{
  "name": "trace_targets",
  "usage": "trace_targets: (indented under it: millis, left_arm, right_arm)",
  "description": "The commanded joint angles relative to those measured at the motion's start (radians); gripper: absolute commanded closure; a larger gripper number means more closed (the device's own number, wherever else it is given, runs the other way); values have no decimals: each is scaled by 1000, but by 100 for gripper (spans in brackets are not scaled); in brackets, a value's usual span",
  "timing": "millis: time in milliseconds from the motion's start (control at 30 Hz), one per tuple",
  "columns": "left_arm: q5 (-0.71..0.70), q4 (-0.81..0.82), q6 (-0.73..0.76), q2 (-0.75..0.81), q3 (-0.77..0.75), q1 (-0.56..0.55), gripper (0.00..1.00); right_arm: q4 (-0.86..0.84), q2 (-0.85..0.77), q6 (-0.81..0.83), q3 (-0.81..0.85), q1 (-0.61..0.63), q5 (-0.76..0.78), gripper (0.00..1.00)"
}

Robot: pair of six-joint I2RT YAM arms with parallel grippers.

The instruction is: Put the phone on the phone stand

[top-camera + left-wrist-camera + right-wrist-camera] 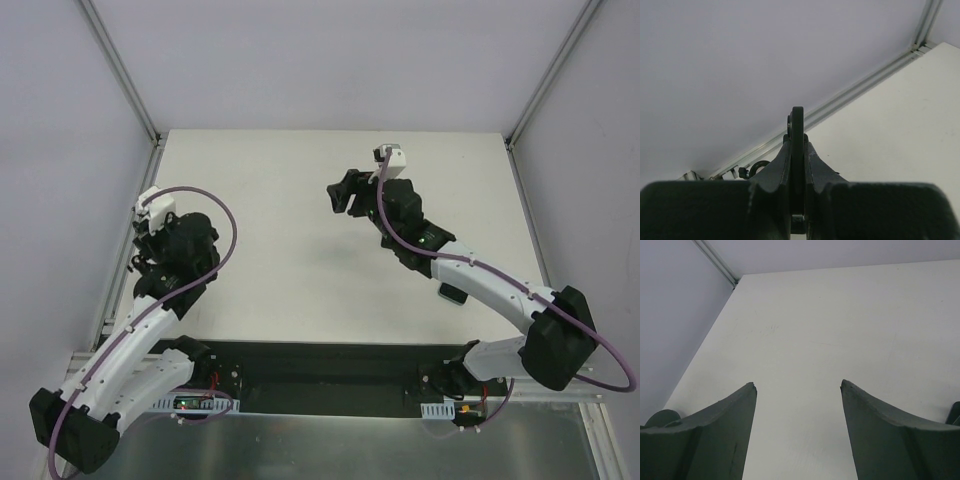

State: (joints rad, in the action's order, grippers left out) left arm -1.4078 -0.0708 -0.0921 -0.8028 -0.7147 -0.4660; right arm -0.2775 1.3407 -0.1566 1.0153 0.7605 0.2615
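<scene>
Phone stand [797, 117] — edge-on, clamped in left claw [797, 145]

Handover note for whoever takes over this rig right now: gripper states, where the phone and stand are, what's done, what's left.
Left gripper: shut on a thin black round-edged piece, apparently the phone stand, near the table's left edge.
Right gripper: open, empty, over bare table.
Phone: not clearly visible; a small dark object under the right forearm may be it.
Done: nothing placed.
Left: set the stand down, pick up the phone, seat it.
</scene>
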Motion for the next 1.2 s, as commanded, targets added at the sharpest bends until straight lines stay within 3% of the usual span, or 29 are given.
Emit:
trace_targets:
  millis: [0,167,567,733,1100,1167]
  left_arm:
    - [-163,238,178,69,21,72,100]
    - [-161,244,169,114,67,220,100]
    - [-163,298,104,90,103,250,100]
    - [-163,477,204,68,155,254,100]
    - [-163,614,258,47,225,257,100]
    - [-163,632,275,51,233,257,93]
  right_arm:
    - [-45,14,-31,-6,-10,-44,30]
    - [-45,25,-38,-3,-16,-50,29]
    - [-46,51,-61,5,-29,-82,30]
    - [-46,48,-67,-1,-38,-90,30]
    - [-52,41,-81,-15,-62,-104,30]
    - [-54,43,-86,-15,-63,-107,30]
